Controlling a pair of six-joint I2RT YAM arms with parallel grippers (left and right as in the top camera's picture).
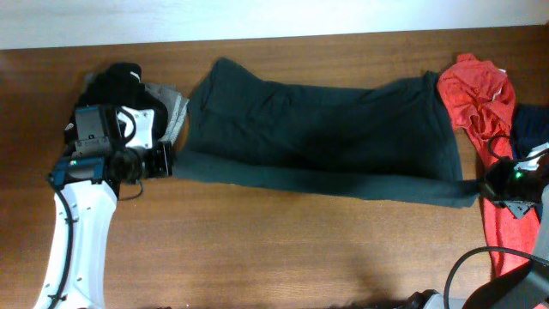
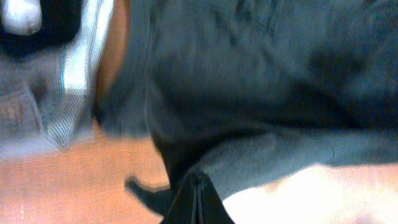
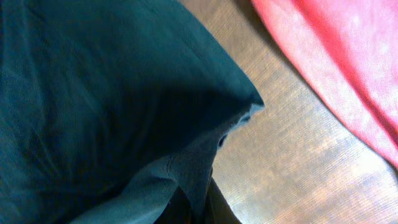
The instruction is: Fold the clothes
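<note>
The clothes here are chiefly a dark greenish-black T-shirt (image 1: 317,129), pulled out long across the wooden table (image 1: 283,249). Its near edge is folded over into a long band. My left gripper (image 1: 171,160) is shut on the shirt's left end, and in the left wrist view the fingers (image 2: 196,202) meet with dark cloth (image 2: 261,81) bunched at them. At the shirt's right corner my right gripper (image 1: 482,189) is shut too. The right wrist view shows a fold of the shirt (image 3: 93,93) pinched between those jaws (image 3: 200,202).
A heap of black, grey and white garments (image 1: 129,86) lies at the back left, its striped grey edge (image 2: 78,68) close to my left gripper. A red garment (image 1: 476,99) (image 3: 336,56) and a blue one (image 1: 533,124) lie at the right edge.
</note>
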